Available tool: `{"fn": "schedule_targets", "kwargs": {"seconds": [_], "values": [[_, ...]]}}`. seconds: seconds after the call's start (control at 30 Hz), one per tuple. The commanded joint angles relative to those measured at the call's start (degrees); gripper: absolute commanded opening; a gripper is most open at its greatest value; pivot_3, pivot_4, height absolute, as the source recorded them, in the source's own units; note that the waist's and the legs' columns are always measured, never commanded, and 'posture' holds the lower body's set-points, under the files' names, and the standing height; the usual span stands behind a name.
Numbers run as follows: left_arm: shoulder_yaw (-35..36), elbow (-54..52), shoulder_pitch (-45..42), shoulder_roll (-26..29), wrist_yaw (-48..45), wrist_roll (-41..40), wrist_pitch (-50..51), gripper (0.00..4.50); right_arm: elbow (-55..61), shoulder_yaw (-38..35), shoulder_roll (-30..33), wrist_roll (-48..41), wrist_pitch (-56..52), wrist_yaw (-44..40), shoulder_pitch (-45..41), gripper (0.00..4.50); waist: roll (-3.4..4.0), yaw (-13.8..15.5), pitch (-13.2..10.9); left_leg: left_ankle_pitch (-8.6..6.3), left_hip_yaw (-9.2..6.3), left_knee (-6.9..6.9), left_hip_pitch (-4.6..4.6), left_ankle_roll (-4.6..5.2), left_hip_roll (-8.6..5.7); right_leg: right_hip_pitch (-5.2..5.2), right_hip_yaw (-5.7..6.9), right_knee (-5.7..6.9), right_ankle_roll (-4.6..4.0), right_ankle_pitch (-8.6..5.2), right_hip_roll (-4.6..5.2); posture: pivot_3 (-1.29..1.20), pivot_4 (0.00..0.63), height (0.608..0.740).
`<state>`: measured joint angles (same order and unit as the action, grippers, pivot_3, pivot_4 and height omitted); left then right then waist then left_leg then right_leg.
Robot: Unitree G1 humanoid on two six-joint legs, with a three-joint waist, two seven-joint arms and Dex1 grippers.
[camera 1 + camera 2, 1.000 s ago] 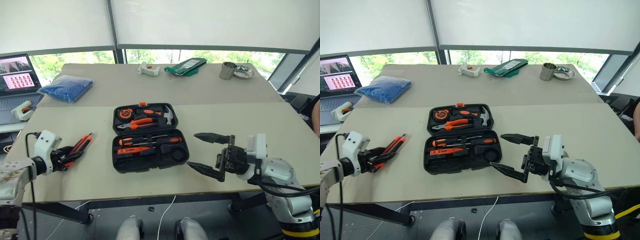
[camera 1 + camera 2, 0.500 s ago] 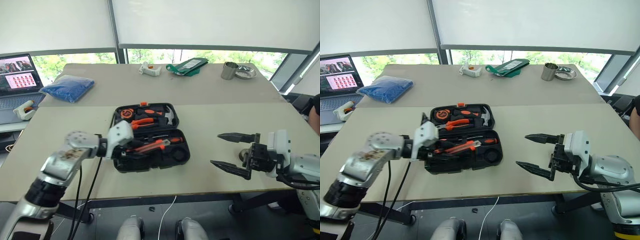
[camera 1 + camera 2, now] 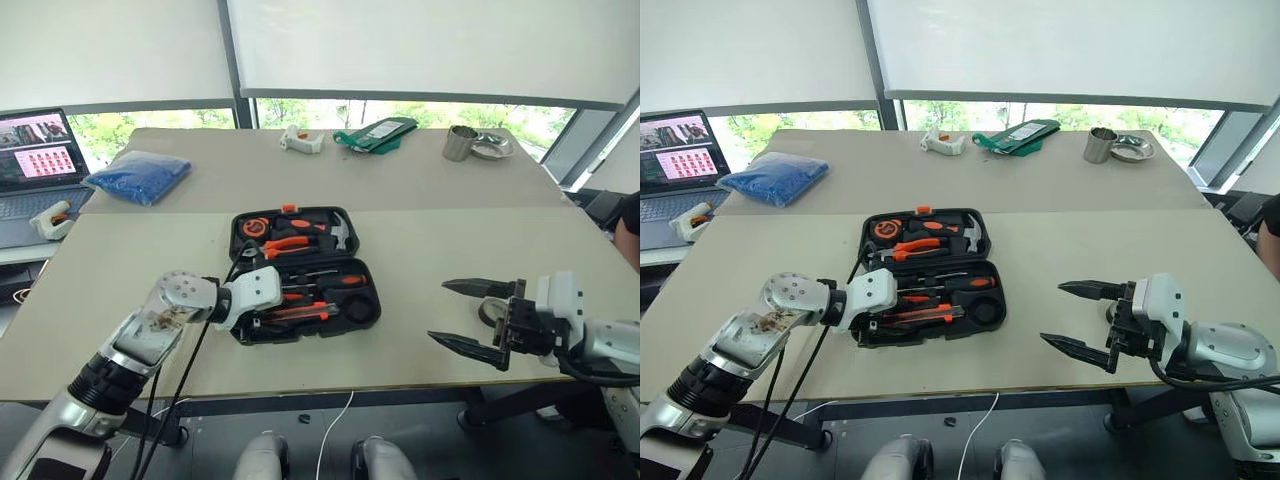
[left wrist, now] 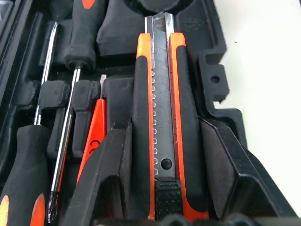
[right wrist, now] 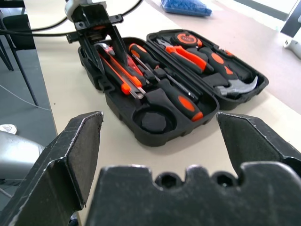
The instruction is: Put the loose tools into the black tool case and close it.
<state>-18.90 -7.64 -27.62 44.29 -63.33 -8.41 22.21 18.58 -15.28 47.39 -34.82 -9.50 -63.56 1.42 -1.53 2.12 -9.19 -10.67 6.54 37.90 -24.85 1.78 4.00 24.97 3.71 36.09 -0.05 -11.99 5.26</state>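
The black tool case (image 3: 303, 275) is laid open near the middle of the tabletop (image 3: 450, 240), closer to its front edge, with the lid half toward the far edge. The left gripper (image 3: 872, 296) is reached into the near half of the case from its left end, and the orange-black utility knife (image 4: 163, 113) is clamped between its fingers (image 4: 106, 188), lengthwise over the moulded slots along the case's front edge. Just beside the knife, the slim orange tester screwdriver (image 4: 95, 136) is seated in its slot, and two long screwdrivers (image 4: 70, 94) with black-and-orange handles are laid further toward the hinge. In the lid half, the pliers (image 3: 283, 243), hammer (image 3: 337, 231) and round tape measure (image 3: 253, 227) are held. The right gripper (image 3: 472, 318) is poised near the tabletop's front right corner, well apart from the case, jaws spread wide and empty. A small grey tape roll (image 3: 489, 310) is seen on the tabletop just behind it.
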Motion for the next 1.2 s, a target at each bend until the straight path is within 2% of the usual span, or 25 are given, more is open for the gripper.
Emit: {"fn": "schedule_targets", "kwargs": {"seconds": [0.03, 0.27, 0.33, 0.43, 0.5, 0.63, 0.73, 0.83, 1.0, 1.13, 1.2], "values": [[-1.0, 1.7, 0.4, 0.2, -1.3, 1.8, -0.9, 1.63, 0.7, -1.7, -0.2, -0.5, 0.6, 0.0, -0.6, 4.50, 0.00, 0.0, 0.0, 0.00, 0.00, 0.00, 0.03, 0.00, 0.00, -0.02, -0.01, 0.00, -0.02, -0.01, 0.00, 0.00, 0.150, 0.740], [-1.8, 2.1, -1.3, -0.4, -4.0, 1.1, 2.0, 1.63, 0.3, -1.5, -0.4, -0.3, 0.8, -0.2, -1.0, 4.50, 0.00, 0.0, 0.0, 0.00, 0.00, 0.00, 0.14, 0.00, -0.01, -0.14, -0.01, 0.00, -0.08, -0.05, 0.01, 0.00, 0.150, 0.740], [-0.6, 2.5, -1.7, -1.5, -3.5, 0.3, 1.9, 2.63, 0.0, -1.4, -0.4, -0.2, 0.8, -0.3, -1.1, 4.50, 0.00, 0.0, 0.0, 0.00, 0.00, 0.00, 0.14, 0.00, -0.01, -0.15, -0.01, -0.01, -0.07, -0.05, 0.01, 0.00, 0.150, 0.740], [2.1, 3.7, -2.6, -3.6, -3.8, -2.5, 0.7, 3.35, -0.1, -1.3, -0.5, -0.1, 0.9, -0.3, -1.1, 4.50, 0.01, 0.0, 0.0, 0.00, 0.00, 0.00, 0.14, 0.00, -0.02, -0.15, -0.02, -0.01, -0.05, -0.06, 0.01, 0.00, 0.150, 0.740], [5.2, 5.4, -3.6, -5.1, -4.9, -5.2, -1.5, 4.12, -0.2, -1.1, -0.6, 0.0, 0.8, -0.3, -1.3, 4.50, 0.00, 0.1, 0.0, 0.00, 0.00, 0.00, 0.13, 0.01, -0.02, -0.15, -0.02, -0.02, 0.01, -0.04, 0.01, 0.00, 0.150, 0.740], [11.5, 7.9, -4.8, -6.4, -8.0, -11.5, -2.1, 4.12, -0.4, -0.8, -0.9, 0.0, 0.7, -0.3, -1.5, 4.50, -0.02, 0.1, 0.0, 0.00, -0.01, 0.01, 0.07, 0.01, -0.05, -0.13, 0.00, -0.03, 0.16, 0.03, 0.03, 0.00, 0.150, 0.740], [14.2, 9.6, -4.7, -5.8, -9.2, -13.4, -2.7, 4.12, -0.7, -0.6, -1.2, 0.2, 0.8, -0.3, -1.8, 4.50, -0.02, 0.0, 0.0, 0.00, -0.02, 0.02, 0.07, 0.01, -0.04, -0.11, 0.01, -0.01, 0.20, 0.06, 0.02, 0.00, 0.150, 0.740], [14.8, 10.1, -3.1, -5.3, -10.6, -13.0, -5.5, 3.47, -1.1, -0.3, -1.7, 0.3, 0.9, 0.0, -2.0, 4.50, -0.01, -0.1, 0.0, 0.00, -0.02, 0.02, 0.11, 0.01, -0.03, -0.12, 0.00, 0.01, 0.28, 0.10, 0.00, 0.00, 0.150, 0.740], [13.7, 9.6, 1.2, -5.8, -10.9, -11.3, -10.7, 1.47, -1.3, 0.2, -3.3, 0.7, 1.2, 0.7, -1.8, 4.50, -0.01, -0.1, 0.0, 0.00, -0.01, 0.02, 0.11, 0.01, -0.03, -0.14, 0.00, 0.00, 0.27, 0.10, 0.02, 0.00, 0.150, 0.740], [11.4, 9.9, 3.3, -6.5, -8.9, -7.7, -13.5, 0.06, -1.9, 0.3, -4.0, 1.2, 1.6, 0.7, -1.6, 4.50, -0.01, 0.1, 0.0, 0.00, -0.01, 0.02, 0.10, 0.01, -0.04, -0.14, 0.01, 0.00, 0.19, 0.05, 0.04, 0.00, 0.150, 0.740], [9.9, 10.0, 4.0, -6.8, -7.4, -5.5, -14.0, 0.02, -2.1, 0.4, -4.3, 1.5, 1.8, 0.7, -1.5, 4.50, -0.01, 0.2, 0.0, 0.00, -0.01, 0.02, 0.10, 0.01, -0.05, -0.14, 0.00, -0.01, 0.11, 0.01, 0.04, 0.00, 0.150, 0.740]]}}
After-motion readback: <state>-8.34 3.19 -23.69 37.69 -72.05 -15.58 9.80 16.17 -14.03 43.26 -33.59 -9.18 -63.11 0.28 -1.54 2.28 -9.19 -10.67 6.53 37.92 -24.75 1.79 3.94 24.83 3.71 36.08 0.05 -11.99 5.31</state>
